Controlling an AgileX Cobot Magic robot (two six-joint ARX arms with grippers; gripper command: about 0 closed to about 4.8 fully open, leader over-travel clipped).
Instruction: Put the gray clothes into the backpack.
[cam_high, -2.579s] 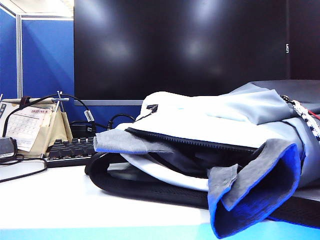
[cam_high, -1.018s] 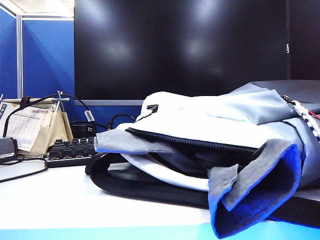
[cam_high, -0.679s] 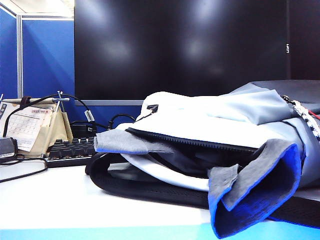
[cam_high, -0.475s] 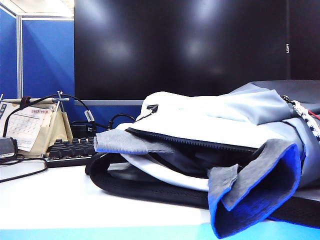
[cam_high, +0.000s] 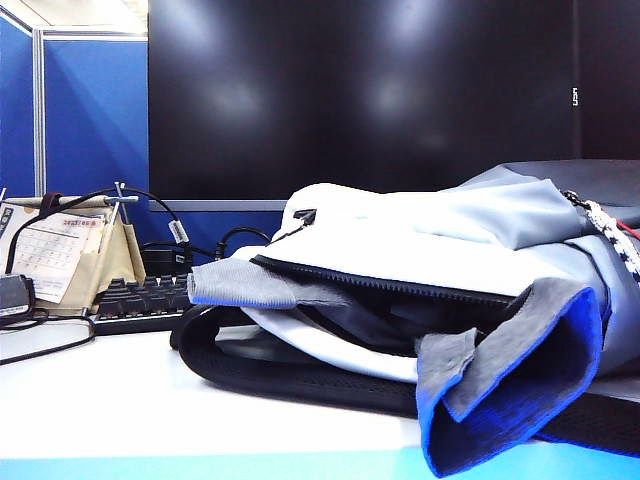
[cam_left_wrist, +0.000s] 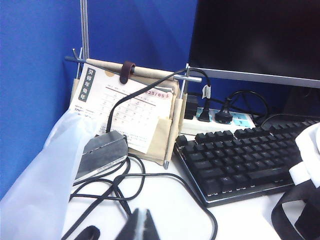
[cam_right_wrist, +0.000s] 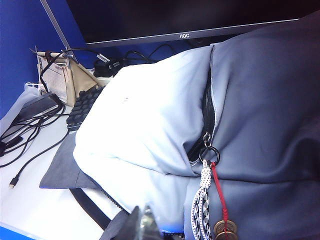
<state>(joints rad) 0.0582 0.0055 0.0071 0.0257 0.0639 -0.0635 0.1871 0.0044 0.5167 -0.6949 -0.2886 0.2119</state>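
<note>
nearest in the exterior view: white counter (cam_high: 120, 410) with a blue front edge, then the gray clothes (cam_high: 500, 395), a folded flap with bright blue inner side hanging out of the backpack (cam_high: 420, 250) at the right, resting on the counter. another lighter gray strip of the same garment poking out at the left end of the black zipper (cam_high: 380, 285). rest of the garment tucked inside the open mouth, under the pale top flap. black padded strap (cam_high: 280, 375) curling along the counter below. neither arm visible from here.

behind, at the left: keyboard (cam_high: 140, 300), desk calendar (cam_high: 55, 250) on a beige stand, cables, blue partition, and a big dark monitor (cam_high: 360, 95) filling the back.

left wrist view only: left gripper (cam_left_wrist: 140, 225) low over the counter near loose black cables, jaws together, holding nothing; clear plastic bag (cam_left_wrist: 45, 185) at the side, silver box (cam_left_wrist: 100, 155) in front of the calendar, power strip (cam_left_wrist: 220, 120) behind the keyboard, a sliver of backpack at the edge. no gray garment here.

right wrist view only: right gripper (cam_right_wrist: 142, 222) above the backpack's top, jaws pressed together, empty; zipper ring with braided cord and coin charms (cam_right_wrist: 212, 200), darker gray-blue panel, a corner of gray garment (cam_right_wrist: 65, 167) flat on the counter beside the pale flap.
</note>
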